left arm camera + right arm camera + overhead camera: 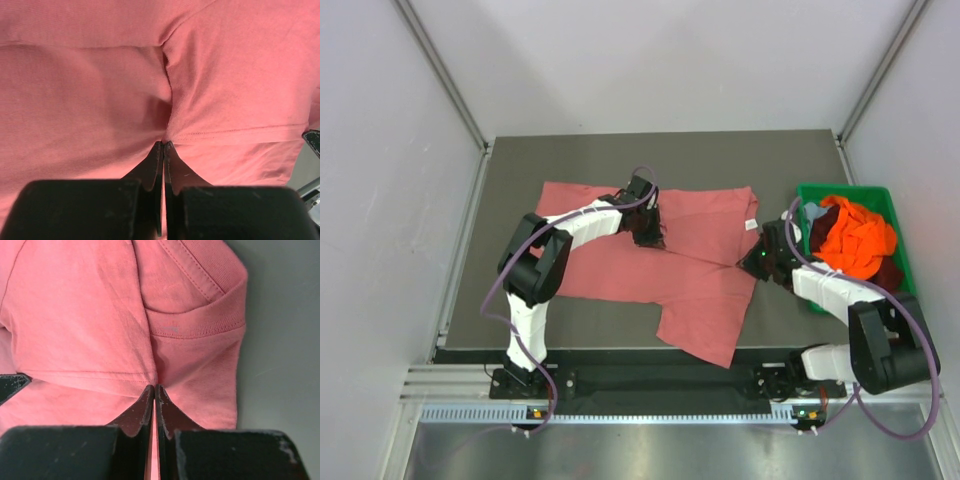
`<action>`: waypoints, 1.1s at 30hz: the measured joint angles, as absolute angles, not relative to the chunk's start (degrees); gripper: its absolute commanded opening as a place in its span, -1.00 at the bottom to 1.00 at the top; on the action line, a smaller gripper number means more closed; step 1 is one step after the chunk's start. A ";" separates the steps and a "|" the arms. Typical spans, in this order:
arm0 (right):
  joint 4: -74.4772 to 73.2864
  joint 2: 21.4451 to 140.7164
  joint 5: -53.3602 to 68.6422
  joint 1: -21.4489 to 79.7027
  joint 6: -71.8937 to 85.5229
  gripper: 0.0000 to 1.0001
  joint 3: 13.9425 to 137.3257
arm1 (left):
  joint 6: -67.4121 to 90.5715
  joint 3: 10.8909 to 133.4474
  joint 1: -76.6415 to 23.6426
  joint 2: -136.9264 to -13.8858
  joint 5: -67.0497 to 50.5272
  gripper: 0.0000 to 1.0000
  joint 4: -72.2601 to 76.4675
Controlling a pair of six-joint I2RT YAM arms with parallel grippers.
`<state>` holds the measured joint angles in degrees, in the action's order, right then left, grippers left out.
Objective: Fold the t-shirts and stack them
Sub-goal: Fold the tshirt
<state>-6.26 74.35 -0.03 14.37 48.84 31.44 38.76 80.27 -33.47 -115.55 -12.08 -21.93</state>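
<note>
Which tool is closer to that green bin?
Right. The right tool pinches the pink t-shirt beside the green bin; the left tool pinches it mid-table, farther off.

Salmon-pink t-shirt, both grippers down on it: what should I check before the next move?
1. Left gripper shut on salmon-pink t-shirt: ok.
2. Right gripper shut on it beside the collar: ok.
3. Shirt lying flat: not ok. It is puckered at both grips, and its near corner lies past the table edge.
4. Number of layers pinched: cannot tell.
5. Right gripper's clearance from the green bin: cannot tell from above.
</note>
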 measured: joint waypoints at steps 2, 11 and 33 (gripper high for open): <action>-5.30 74.35 -0.23 14.52 49.52 -0.96 30.65 | 38.61 80.27 -33.50 -115.55 -11.60 -0.85 -22.37; -10.46 74.59 -2.63 14.39 44.45 -0.18 35.24 | 36.73 81.43 -33.01 -115.55 -10.98 -0.28 -25.89; -10.94 116.36 19.35 -0.82 16.58 -0.01 81.95 | 30.09 102.83 -0.40 -128.60 -13.74 -0.28 -21.06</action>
<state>-10.94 116.36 19.35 -0.82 16.58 81.95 30.09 102.83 -0.40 -128.60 -13.74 -21.06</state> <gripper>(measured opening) 0.500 0.361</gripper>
